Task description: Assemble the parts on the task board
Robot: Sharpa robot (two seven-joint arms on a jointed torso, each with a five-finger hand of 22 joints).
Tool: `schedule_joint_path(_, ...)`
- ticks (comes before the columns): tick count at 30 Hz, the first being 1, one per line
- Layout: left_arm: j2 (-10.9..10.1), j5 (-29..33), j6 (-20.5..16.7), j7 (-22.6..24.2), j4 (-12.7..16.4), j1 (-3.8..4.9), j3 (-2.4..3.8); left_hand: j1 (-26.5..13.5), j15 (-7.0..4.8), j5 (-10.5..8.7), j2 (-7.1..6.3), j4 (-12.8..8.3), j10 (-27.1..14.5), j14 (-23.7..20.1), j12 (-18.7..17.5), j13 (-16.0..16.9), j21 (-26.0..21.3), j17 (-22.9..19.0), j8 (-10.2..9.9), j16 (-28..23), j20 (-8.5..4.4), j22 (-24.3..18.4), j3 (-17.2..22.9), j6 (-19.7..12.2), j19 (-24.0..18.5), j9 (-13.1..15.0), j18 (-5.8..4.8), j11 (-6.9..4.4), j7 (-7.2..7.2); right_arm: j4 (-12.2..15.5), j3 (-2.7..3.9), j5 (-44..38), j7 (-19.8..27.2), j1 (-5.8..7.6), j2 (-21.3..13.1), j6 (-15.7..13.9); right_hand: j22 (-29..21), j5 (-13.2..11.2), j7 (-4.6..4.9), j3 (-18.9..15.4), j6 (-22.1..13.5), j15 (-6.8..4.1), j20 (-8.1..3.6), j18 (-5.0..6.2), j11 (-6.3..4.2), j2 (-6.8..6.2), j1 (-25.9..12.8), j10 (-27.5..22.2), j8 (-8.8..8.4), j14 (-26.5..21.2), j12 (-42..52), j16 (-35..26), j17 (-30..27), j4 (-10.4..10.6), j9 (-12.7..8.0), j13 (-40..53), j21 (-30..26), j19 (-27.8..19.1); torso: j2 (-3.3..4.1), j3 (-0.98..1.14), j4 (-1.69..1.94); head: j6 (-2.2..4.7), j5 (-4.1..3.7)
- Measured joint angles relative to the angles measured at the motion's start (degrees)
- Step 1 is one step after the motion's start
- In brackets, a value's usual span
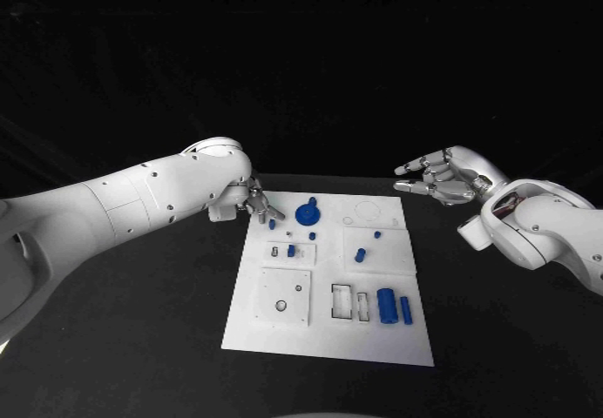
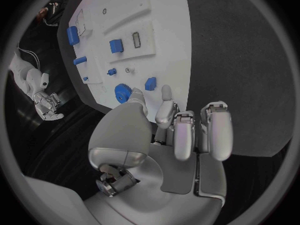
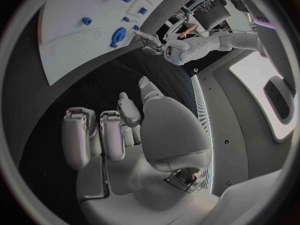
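The task board (image 1: 329, 344) lies in the middle of the black bench (image 1: 125, 348). The left robot hand (image 1: 258, 205) is at the far left corner of the board, its fingers apart and holding nothing, the fingertips just beside a small blue part (image 1: 273, 224). A round blue gear part (image 1: 309, 212) stands near it at the far edge. Two long blue parts (image 1: 389, 306) lie side by side near the right edge of the board. The right robot hand (image 1: 440, 178) is above the bench beyond the far right corner of the board, fingers loosely curved and empty.
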Motion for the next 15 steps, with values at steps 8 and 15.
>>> schedule_joint_path(8, -0.1, -0.1, 0.0, 0.3, 0.4, -0.01, 0.00, 0.5, 0.00, 0.00, 0.34, -0.2, 0.2, 0.0, 0.0, 0.1, 0.0, 0.0, 0.3, 0.0, 0.00, 0.0, -0.2, 0.3, 0.0, 0.2, 0.00, -0.20, 0.08, -0.2, 0.00, 0.0, 0.0, 0.00, 0.1, 0.1, 0.0, 0.0, 0.00, 0.0, 0.0, 0.00, 0.00, 0.00, 0.00, 0.00, 0.0, 0.0, 0.00, 0.0, 0.0, 0.0, 0.0, 0.0, 0.0, 0.0, 0.0, 0.0, 0.01, 0.03, 0.01, -0.01, 0.04)
schedule_joint_path(15, -0.2, -0.1, 0.2, 0.5, 0.8, -0.01, 0.00, 2.5, -0.34, 0.00, 1.01, -0.4, 0.2, 0.1, 0.0, 0.1, 0.0, 0.0, 0.9, 0.0, -0.22, 0.0, -0.2, 0.4, -0.2, 0.4, 0.00, -0.21, -0.01, -0.2, 0.00, 0.0, 0.0, -0.03, 0.2, 0.2, 0.0, 0.0, 0.00, 0.0, 0.0, 0.00, 0.00, 0.00, 0.00, 0.00, 0.0, 0.0, 0.00, 0.0, 0.0, -0.2, 0.0, 0.0, 0.0, 0.0, 0.0, 0.0, 0.01, -0.01, 0.01, -0.04, 0.08)
